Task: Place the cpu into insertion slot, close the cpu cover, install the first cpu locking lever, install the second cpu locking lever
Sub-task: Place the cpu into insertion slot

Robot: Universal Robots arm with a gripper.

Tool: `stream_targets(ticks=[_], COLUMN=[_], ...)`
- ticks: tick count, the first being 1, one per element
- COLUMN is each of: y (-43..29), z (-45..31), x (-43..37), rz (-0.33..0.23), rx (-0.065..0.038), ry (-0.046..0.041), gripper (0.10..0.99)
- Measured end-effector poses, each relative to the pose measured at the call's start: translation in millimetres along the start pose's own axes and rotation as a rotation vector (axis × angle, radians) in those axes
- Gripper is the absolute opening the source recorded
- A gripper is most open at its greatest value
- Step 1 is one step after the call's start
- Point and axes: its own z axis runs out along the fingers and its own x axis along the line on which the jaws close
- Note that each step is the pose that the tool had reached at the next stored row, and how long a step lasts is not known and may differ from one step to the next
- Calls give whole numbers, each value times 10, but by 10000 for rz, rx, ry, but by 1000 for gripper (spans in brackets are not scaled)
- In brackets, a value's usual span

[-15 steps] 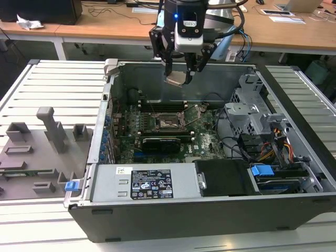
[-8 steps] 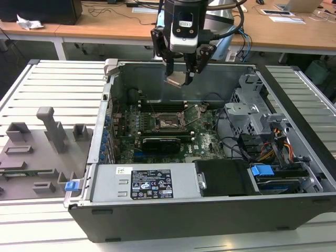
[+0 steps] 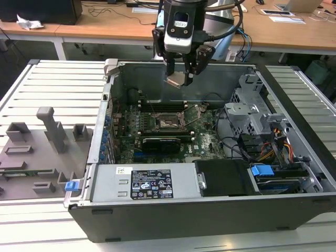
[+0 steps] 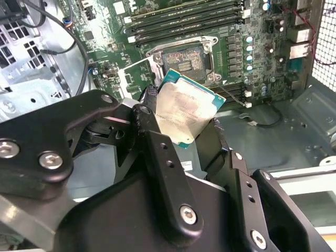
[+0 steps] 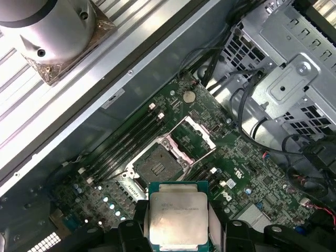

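Holding the cpu (image 5: pixel 178 218), tool (image 3: pixel 180 79) clamped on its edges, I hang above the open computer case (image 3: pixel 236 215) near its far wall. Below, mid-board, the insertion slot (image 5: pixel 156 167) lies bare; the cpu cover (image 5: pixel 195 133) stands flipped open beside it.

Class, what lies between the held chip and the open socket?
Nothing: in the exterior view, bare air separates the chip from the socket.

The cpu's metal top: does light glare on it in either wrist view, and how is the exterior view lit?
In the second wrist view, glare washes the top of the cpu pale; in the first wrist view, it looks evenly grey; in the exterior view, the insertion slot sits dimmer inside the case than the bright slatted table.
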Motion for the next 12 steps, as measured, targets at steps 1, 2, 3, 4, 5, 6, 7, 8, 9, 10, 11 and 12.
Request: stream_targets(ticks=[1,2,3,4,5,6,7,8,9,10,11,12], y=[-1,-2,-4,-5,-8,-10,-11,-13,-14,-15,-16,-18], z=[0,0,1,1,1,1,2,2,2,3,3,4], x=[1,2,4,6,8,10,12,13,14,16,17,18], rz=[77,132,213,270,363,463,520,582,648,710,795,870], rx=[-1,-2,-4,-5,-6,-8,-9,-10,-11,-13,-15,-17], ry=[-6,-11,-19,-24,-33,-41,-46,-52,-58,-64,-71,-78], gripper=[541,541,541,541,541,541,541,541,541,541,541,541])
